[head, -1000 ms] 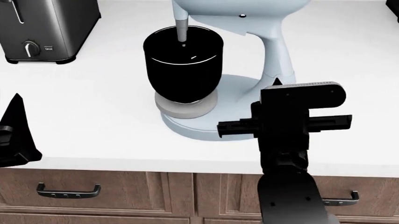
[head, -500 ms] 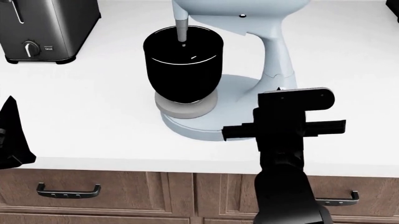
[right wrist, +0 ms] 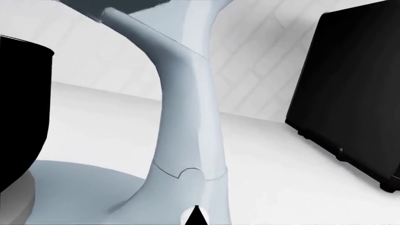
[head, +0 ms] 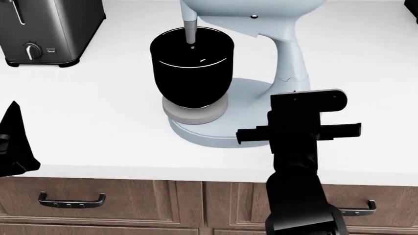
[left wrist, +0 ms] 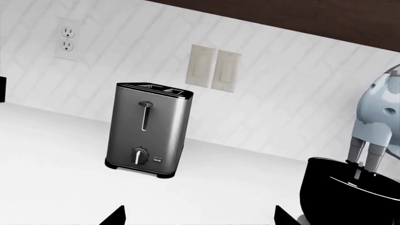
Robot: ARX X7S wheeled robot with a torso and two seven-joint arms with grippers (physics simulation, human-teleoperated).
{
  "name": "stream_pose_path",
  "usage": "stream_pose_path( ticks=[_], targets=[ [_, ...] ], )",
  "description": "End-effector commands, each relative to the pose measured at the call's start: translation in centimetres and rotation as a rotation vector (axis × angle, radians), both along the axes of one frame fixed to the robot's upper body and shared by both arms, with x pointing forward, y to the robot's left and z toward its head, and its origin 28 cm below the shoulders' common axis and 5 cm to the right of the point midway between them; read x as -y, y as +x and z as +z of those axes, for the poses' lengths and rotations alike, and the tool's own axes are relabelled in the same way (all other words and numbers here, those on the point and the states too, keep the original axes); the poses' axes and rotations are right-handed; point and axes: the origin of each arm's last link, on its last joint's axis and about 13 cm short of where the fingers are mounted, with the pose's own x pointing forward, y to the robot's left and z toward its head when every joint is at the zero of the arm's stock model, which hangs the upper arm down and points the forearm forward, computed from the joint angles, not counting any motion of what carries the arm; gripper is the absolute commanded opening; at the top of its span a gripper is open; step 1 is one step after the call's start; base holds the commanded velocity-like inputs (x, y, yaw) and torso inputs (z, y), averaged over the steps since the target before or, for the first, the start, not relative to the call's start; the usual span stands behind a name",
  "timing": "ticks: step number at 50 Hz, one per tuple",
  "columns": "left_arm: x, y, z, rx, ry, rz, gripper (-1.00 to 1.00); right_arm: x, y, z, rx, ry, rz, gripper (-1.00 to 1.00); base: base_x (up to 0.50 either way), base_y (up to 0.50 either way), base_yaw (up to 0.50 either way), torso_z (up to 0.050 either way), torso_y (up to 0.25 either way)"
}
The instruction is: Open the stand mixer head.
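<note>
Stand mixer head [head: 251, 12], the bulbous pale blue-grey top w/ a small dark dot, sits at the far edge of the head view, down over the glossy black cylindrical bowl [head: 191, 66] w/ its grey beater shaft [head: 190, 30] reaching into the bowl mouth. So head looks closed; nothing of the task done yet, by this judgement. All of the lift is left.

Right gripper [head: 299, 131] hangs low, in front of the mixer's pale blue neck [right wrist: 187, 117] and over the flat rounded base [head: 245, 90], well below the head. Its wrist cam looks straight at the neck, close up. Fingers hidden behind the black body; grip state can't be told, nothing seen held.

Left gripper [head: 14, 142] sits apart at the white counter [head: 98, 107] front edge, facing the brushed-steel toaster [left wrist: 149, 129]; tips spread, empty.
</note>
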Motion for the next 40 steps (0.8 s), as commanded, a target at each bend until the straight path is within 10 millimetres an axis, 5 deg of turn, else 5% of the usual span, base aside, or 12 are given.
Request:
stream_pose_path(
  ticks=[1,16,17,25,40],
  targets=[
    [-0.3,-0.5,0.0,0.001,0.000,0.000,1.00,0.0,0.5,-0.5,-0.010,-0.004,-0.008,-1.00,0.00,0.00,0.00,0.000,0.000],
    [-0.2,-0.1,-0.1,-0.002,0.002,0.004,1.00,0.2,0.7,-0.2,-0.010,0.007,-0.030,-1.00,0.01,0.00,0.00,0.000,0.000],
    [-0.2,0.0,-0.2,-0.005,0.003,0.005,1.00,0.0,-0.1,0.2,0.014,-0.004,-0.016,1.00,0.00,0.00,0.00,0.000,0.000],
    [0.0,0.6,0.0,-0.001,0.001,0.011,1.00,-0.4,-4.0,2.1,0.059,0.021,0.008,1.00,0.00,0.00,0.00,0.000,0.000],
    [0.2,0.8,0.2,0.006,0.000,0.020,1.00,-0.3,-4.8,2.6,0.070,0.013,0.018,1.00,0.00,0.00,0.00,0.000,0.000]
  ],
)
